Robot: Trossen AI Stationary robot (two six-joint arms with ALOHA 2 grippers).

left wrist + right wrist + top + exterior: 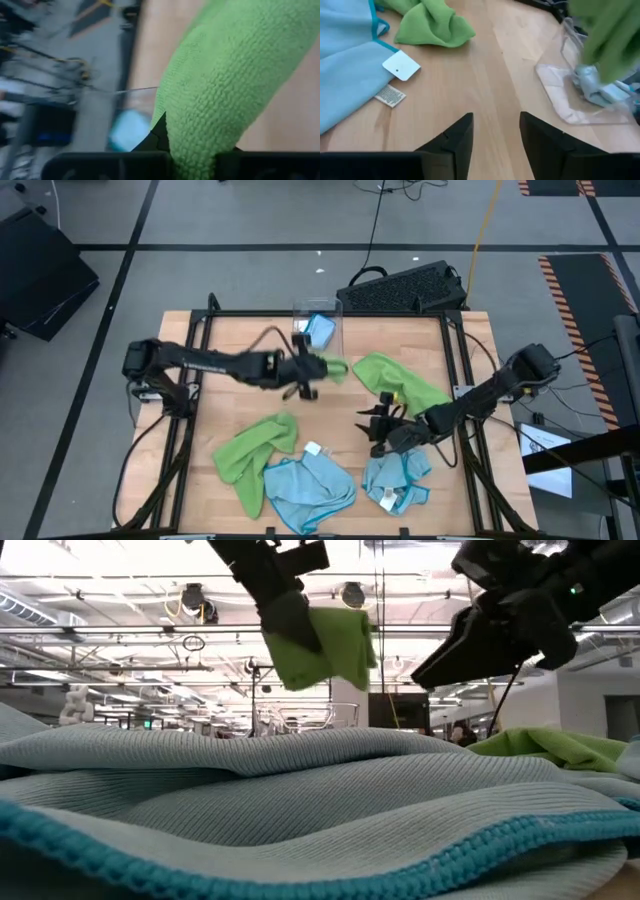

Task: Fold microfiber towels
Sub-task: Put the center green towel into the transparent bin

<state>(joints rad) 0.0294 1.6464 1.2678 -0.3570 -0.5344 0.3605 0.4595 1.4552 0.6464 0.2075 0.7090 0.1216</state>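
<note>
My left gripper (pixel 305 377) is shut on a lime green towel (pixel 335 368) and holds it in the air just on the near side of the clear bin (pixel 318 328). A light blue towel (pixel 321 330) lies inside the bin. My right gripper (pixel 496 125) hovers open over bare wood with nothing between its fingers. On the table lie another green towel (pixel 400 380) at the right, a crumpled green one (pixel 255 450) near left, a spread blue towel (pixel 310 485) with a white tag (pixel 400 65), and a bunched blue one (pixel 395 480) under the right arm. My left gripper pinches the bunched green towel at one end (pixel 200 145) between its two fingers, by a thin bit of cloth. The fingers (pixel 290 615) slant down from the table's left. The towel (pixel 325 650) hangs below and beside them, clear of the table.
The clear bin stands at the table's far middle. A black keyboard-like case (pixel 405 288) lies beyond the far edge. Bare wood (pixel 330 420) shows in the table's middle between the towels. Black frame rails (pixel 190 380) run along the table's sides.
</note>
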